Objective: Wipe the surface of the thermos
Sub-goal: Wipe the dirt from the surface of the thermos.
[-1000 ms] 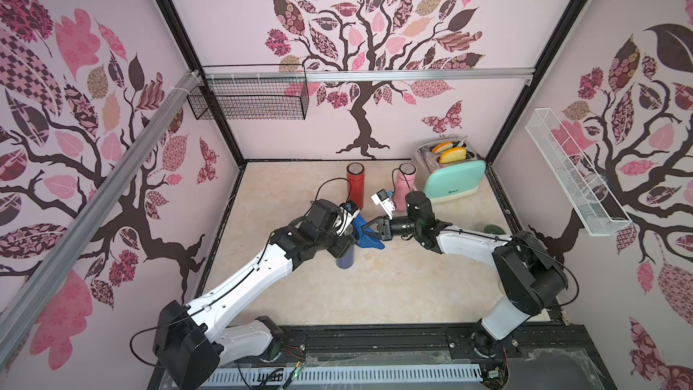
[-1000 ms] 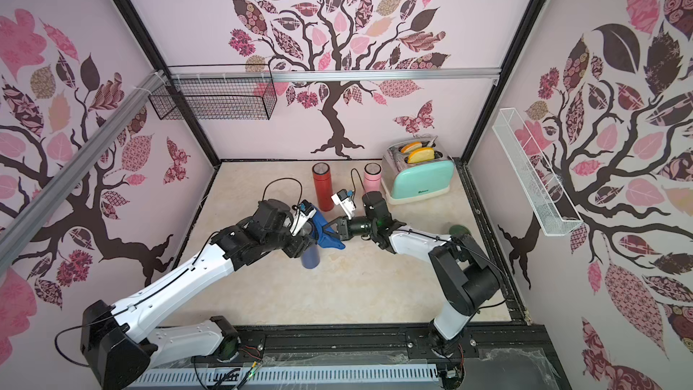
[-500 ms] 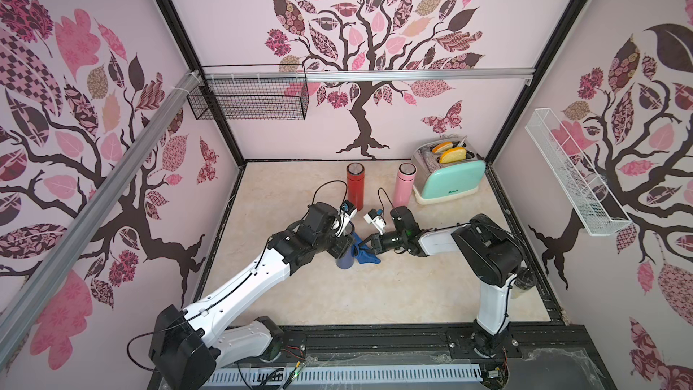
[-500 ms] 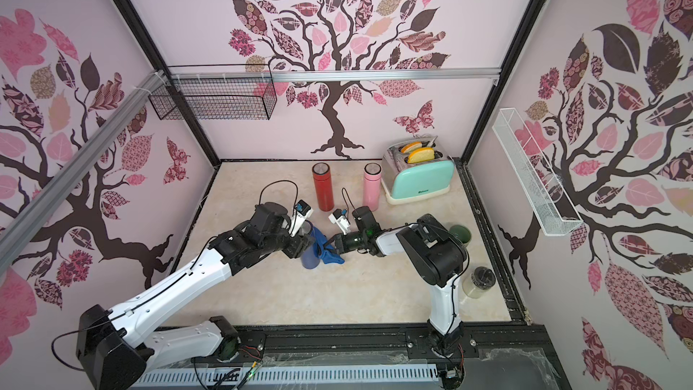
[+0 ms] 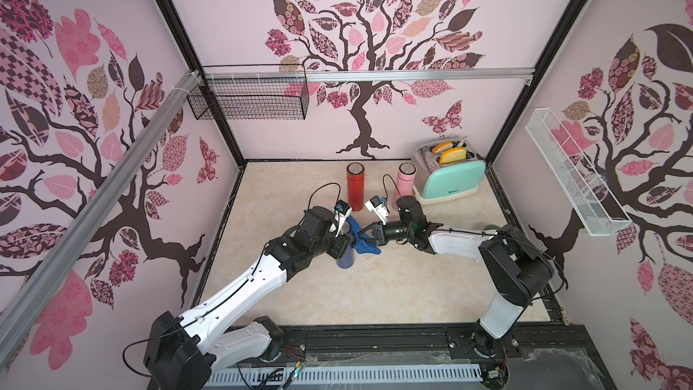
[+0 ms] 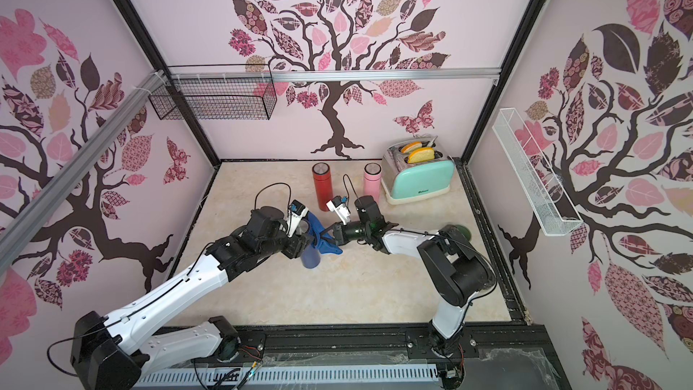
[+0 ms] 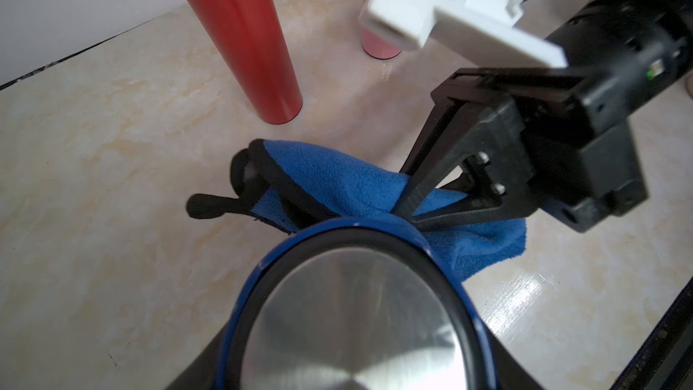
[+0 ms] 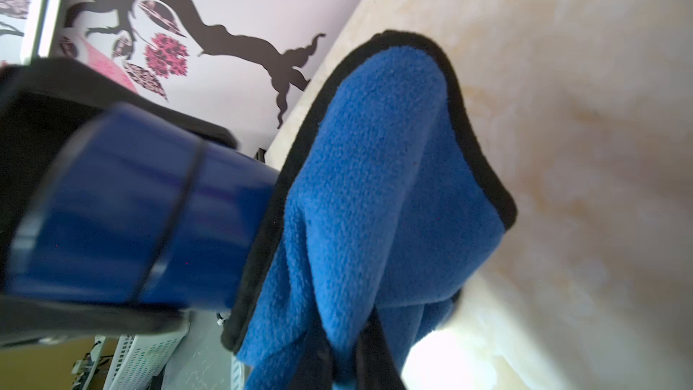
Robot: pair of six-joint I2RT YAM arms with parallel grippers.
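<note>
Thermos (image 5: 344,260) stands upright, gripped by the left pincer (image 5: 342,246). The right pincer (image 5: 370,237), clamped on the cloth (image 5: 360,246), presses it against the thermos's right side.

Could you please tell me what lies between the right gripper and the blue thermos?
The blue cloth, pinched in the shut right gripper, lies against the blue thermos near its top; the left wrist view shows it best.

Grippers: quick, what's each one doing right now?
Left gripper: closed around the blue thermos, holding it upright.
Right gripper: shut on the blue cloth, which lies against the thermos.
</note>
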